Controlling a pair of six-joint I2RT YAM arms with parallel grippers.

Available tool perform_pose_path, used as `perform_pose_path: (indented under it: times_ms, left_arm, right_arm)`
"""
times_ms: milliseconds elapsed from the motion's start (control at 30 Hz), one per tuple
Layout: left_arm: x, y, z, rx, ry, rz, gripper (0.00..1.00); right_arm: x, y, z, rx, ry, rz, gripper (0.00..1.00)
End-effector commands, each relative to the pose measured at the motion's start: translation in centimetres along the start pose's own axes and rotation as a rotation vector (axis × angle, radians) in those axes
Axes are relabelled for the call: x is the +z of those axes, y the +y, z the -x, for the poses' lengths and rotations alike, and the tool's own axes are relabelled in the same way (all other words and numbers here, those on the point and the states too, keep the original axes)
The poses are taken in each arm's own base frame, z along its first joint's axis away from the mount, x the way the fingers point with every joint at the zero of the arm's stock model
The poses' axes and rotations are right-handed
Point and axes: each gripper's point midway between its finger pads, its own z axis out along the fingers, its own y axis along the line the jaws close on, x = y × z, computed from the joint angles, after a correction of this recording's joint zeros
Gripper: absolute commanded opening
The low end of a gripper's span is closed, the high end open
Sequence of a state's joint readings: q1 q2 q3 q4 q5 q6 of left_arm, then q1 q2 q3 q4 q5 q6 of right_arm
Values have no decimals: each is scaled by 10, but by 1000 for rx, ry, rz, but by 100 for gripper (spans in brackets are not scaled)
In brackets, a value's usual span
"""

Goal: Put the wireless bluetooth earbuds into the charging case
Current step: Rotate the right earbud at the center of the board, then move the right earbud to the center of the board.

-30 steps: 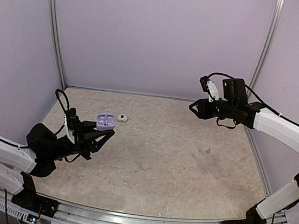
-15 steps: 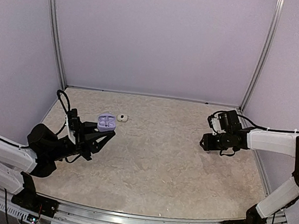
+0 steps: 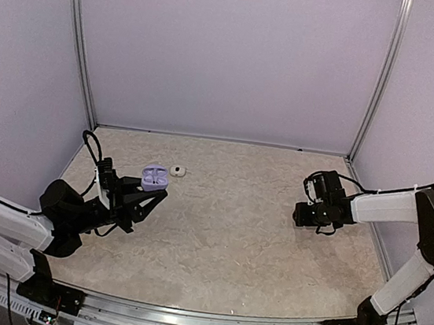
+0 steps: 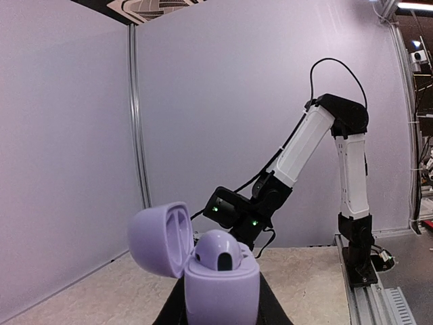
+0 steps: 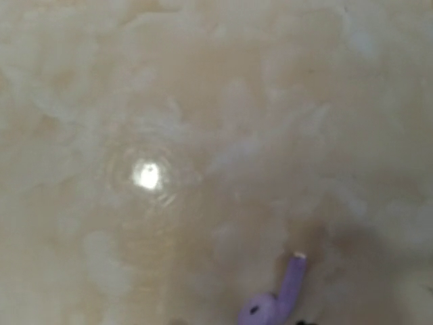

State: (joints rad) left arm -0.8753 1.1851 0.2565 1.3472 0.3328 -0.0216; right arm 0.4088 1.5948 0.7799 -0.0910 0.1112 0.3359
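Right wrist view: one earbud (image 5: pixel 274 303), lilac, lies on the table (image 5: pixel 203 101) at the lower edge of frame, stem pointing up and to the right. The overhead view does not show this piece, since the right gripper (image 3: pixel 308 216) sits low over that spot. From neither view can the spread of its fingers be told (the wrist view shows only a dark sliver at its bottom edge).

Left wrist view: the charging case (image 4: pixel 221 284) is open, with its lid (image 4: pixel 159 237) hinged back to the left. A domed lilac piece (image 4: pixel 220 250) with a dark spot sits in the body; whether it is an earbud cannot be confirmed. The left gripper (image 3: pixel 150 190) is closed on the case from below and holds it upright above the table at far left. The overhead view alone shows a small whitish rounded object (image 3: pixel 178 171) on the table just beyond the case.

Against the earlier frames: one second ago the right arm (image 3: pixel 378 204) was raised high over the far right of the table. Half a second ago it had dropped, and it is now lower still, close to the surface. The left arm and case have not shifted.

Surface: beige, marbled, with a glare spot (image 5: pixel 147 175). Enclosure: pale lilac walls (image 3: pixel 230 53) and metal posts (image 3: pixel 79 42).
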Motion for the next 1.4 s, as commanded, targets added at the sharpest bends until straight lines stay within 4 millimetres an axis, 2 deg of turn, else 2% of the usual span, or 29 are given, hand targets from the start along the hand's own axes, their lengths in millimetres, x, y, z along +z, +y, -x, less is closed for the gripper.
perform_pose_path:
  times_ms: [0,233,333,467,567,633,767,933,1067,1200,1300,1367]
  left_arm:
    - [-1,1,8,13,-28,0,5]
    - [-2,2,7,16,-22,8,5]
    - [-2,3,6,18,-18,11,5]
    - [-2,4,6,21,-19,16,5]
    - [-3,4,6,20,-18,19,5]
    - [-3,4,6,21,-18,20,5]
    - [-3,4,5,16,-17,20,6]
    - [-2,5,5,12,-19,22,6]
    - [-3,5,7,11,-20,24,6]
    - [-3,5,8,9,-22,25,6]
    - [-3,4,9,8,-25,19,6]
    - [-2,4,9,8,-24,20,6]
  right_arm:
    - [15,-13,-7,23,12,-42,50]
    - [27,-24,-13,33,26,-77,45]
    - [31,-26,-14,34,31,-77,39]
    - [36,-22,-14,23,41,-51,30]
    - [34,-11,-17,-5,54,14,25]
    - [32,6,-11,-43,25,95,23]
    - [30,42,-16,-164,46,201,20]
    - [17,110,-35,-340,77,408,17]
    - [-6,165,-66,-510,125,587,16]
    - [-29,206,-101,-674,169,710,16]
    - [-42,223,-126,-776,199,745,18]
    - [-43,223,-132,-803,215,729,26]
